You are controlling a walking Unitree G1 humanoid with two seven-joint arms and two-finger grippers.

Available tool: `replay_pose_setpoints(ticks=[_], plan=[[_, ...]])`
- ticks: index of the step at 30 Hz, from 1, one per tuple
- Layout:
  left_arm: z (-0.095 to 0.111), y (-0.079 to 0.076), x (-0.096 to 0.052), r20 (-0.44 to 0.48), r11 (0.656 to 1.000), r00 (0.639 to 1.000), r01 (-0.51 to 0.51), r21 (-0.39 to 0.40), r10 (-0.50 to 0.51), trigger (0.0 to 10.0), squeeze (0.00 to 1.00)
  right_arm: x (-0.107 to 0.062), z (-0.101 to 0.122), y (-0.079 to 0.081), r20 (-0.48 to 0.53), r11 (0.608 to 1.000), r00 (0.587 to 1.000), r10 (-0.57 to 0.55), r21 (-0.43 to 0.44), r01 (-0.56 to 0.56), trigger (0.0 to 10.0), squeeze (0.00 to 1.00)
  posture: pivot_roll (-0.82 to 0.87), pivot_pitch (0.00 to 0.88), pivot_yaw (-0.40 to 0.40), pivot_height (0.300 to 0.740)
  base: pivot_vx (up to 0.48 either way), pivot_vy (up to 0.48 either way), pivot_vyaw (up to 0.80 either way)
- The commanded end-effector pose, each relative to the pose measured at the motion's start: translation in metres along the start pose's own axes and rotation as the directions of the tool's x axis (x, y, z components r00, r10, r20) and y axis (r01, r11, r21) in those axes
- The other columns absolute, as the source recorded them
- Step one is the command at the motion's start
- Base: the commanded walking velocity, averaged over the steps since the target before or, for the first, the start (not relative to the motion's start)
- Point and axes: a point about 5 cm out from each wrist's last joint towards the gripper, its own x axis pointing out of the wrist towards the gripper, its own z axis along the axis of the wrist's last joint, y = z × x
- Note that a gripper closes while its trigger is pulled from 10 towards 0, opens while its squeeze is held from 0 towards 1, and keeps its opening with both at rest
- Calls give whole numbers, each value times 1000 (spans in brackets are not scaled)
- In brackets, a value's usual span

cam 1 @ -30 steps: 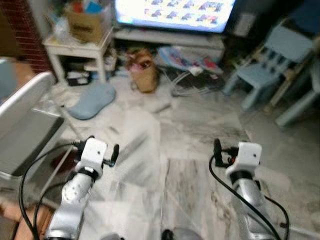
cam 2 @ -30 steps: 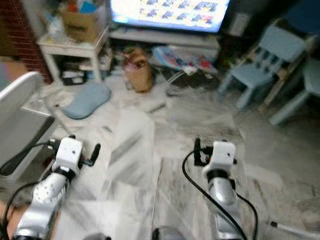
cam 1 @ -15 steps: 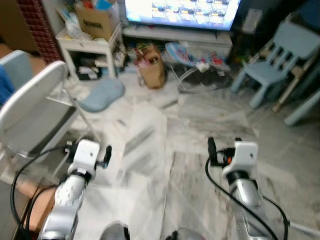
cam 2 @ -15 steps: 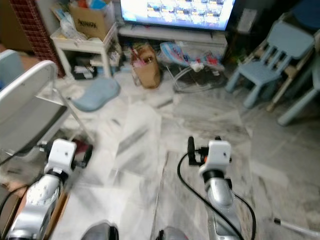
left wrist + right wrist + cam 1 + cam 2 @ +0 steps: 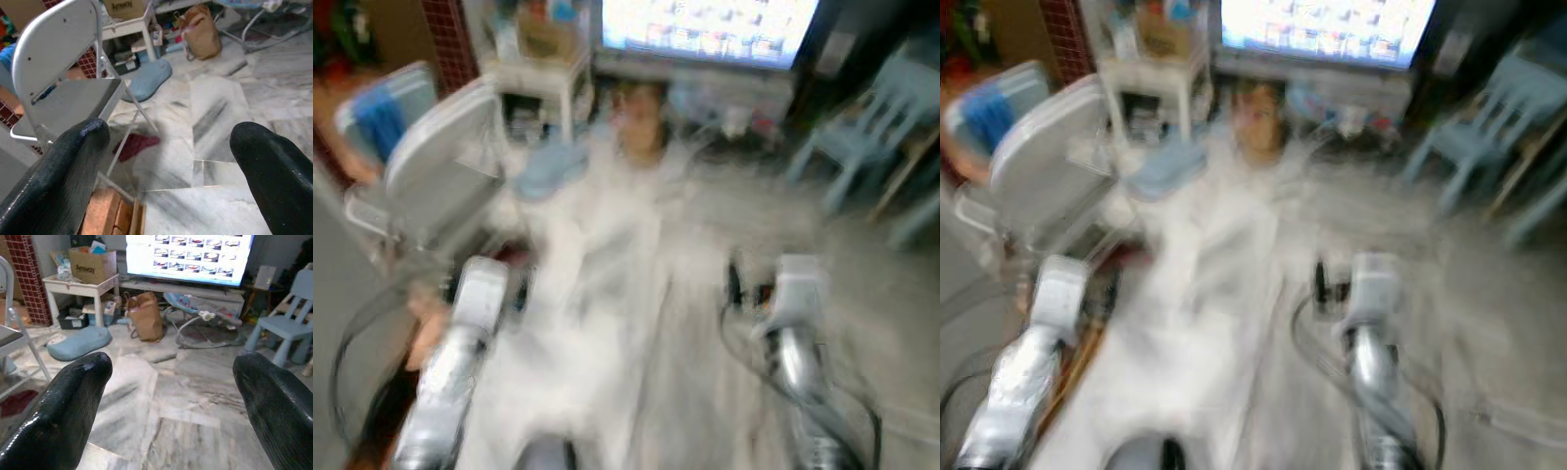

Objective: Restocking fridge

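Jaws of left gripper (image 5: 166, 161), right gripper (image 5: 171, 396) apart, holding nothing.

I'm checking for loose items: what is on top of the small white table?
A cardboard box stands on the white table, with a few packets beside it. The box's contents are mostly hidden by its walls.

Heavy motion blur smears both head views; the wrist views stay sharper. The lit television screen (image 5: 188, 257) at twelve o'clock glares white over the pale marble floor (image 5: 171, 396).
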Motion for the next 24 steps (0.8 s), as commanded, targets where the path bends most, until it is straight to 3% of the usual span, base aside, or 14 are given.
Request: replay_pose_setpoints(ticks=[1, 9, 24], plan=[[13, 4, 7, 54, 1000, 999, -7, 12, 6, 10000, 0, 3, 6, -2, 22, 1000, 1000, -10, 1, 9, 10000, 0, 21, 34, -42, 740, 0, 0, -469], [15, 4, 8, 72, 1000, 997, 0, 14, -1, 10000, 0, 5, 8, -2, 28, 1000, 1000, -12, -5, 12, 10000, 0, 20, 40, -39, 740, 101, 0, -59], [28, 3, 12, 106, 1000, 994, -11, 2, 11, 10000, 0, 12, 17, 3, 64, 999, 997, 32, -31, -30, 10000, 0, 26, 79, -24, 740, 454, 0, 0]])
